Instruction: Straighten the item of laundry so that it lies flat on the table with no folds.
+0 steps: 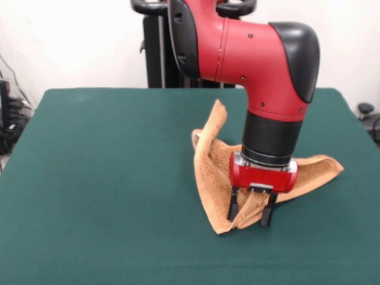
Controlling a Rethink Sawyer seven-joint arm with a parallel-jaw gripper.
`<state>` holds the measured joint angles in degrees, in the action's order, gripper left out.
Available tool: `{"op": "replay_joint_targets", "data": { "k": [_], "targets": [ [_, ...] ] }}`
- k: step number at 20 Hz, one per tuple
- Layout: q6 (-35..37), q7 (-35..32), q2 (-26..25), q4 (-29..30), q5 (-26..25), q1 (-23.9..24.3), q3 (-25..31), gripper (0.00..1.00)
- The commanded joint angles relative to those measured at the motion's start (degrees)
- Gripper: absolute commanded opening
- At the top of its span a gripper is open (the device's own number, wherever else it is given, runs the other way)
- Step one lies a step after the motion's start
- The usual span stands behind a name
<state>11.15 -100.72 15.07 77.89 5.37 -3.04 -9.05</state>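
Note:
The orange-tan terry towel (211, 160) lies crumpled on the dark green table (107, 178), right of centre. One corner stands up toward the back and another stretches out to the right. My gripper (252, 212) comes down from the red and black arm over the towel's near part. Its two black fingers (234, 209) straddle a raised fold of the towel near its front corner. The jaws stand wide apart with cloth between them; they do not pinch it. The arm hides the towel's middle.
The robot's black pedestal (159, 53) stands at the table's far edge. Cables and dark equipment (9, 119) sit off the table's left side, and a dark object (368, 116) off its right side.

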Motion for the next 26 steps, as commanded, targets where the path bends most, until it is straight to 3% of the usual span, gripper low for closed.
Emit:
{"op": "replay_joint_targets", "data": {
  "k": [1,8,13,23,26],
  "targets": [
    [-1.56,-7.59,-4.00,0.60,-0.84,-1.49,5.88,1.00],
    [-1.38,-8.62,-3.37,1.29,-0.31,-2.29,5.17,1.00],
    [3.07,-8.04,1.57,4.56,-0.14,-1.94,5.72,1.00],
    [7.28,-4.61,8.23,9.83,-1.17,1.96,8.26,1.00],
    [5.48,-3.89,7.86,10.52,-2.09,3.45,9.48,1.00]
  ]
}}
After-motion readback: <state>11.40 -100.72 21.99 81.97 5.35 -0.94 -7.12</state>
